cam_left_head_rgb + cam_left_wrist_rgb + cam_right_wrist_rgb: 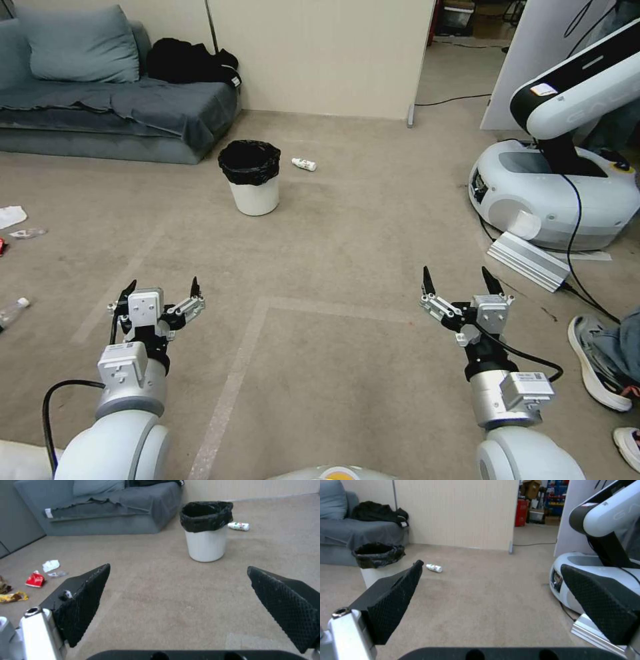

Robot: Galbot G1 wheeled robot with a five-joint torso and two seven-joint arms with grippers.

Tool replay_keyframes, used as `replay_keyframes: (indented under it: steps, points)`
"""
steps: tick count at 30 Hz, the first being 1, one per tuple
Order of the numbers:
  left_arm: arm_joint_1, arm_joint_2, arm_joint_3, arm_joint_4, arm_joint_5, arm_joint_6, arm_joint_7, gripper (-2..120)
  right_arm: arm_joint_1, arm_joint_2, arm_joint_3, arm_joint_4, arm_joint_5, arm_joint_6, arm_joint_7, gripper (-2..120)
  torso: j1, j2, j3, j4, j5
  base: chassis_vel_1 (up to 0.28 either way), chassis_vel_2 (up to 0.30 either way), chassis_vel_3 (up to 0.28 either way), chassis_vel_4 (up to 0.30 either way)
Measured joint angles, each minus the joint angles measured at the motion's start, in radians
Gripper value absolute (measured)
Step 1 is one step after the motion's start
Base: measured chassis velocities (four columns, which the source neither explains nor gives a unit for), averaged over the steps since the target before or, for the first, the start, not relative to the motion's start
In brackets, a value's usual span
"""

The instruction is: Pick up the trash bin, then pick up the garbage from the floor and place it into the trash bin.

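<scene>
Bin unlifted on carpet, bottle beside it; my left gripper and right gripper hover wide open, empty: nothing done, I judge.

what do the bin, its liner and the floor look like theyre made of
Bin: smooth white plastic by the look, with an even, slightly glossy wall. Liner: thin black plastic film, crinkled and folded over the rim. Floor: short-pile beige carpet, matte and fuzzy, with faint pale tape lines.
</scene>
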Motion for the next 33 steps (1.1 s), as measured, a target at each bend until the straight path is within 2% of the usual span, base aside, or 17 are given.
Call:
replay_keyframes:
  steps: [33]
  points:
    - [-0.002,-0.006,0.0,0.005,0.016,0.0,-0.005,100,0.005,0.0,-0.002,-0.019,0.011,-0.008,0.002,100,0.0,0.0,0.0,0.0,-0.0001,-0.119,0.12,0.118,-0.116]
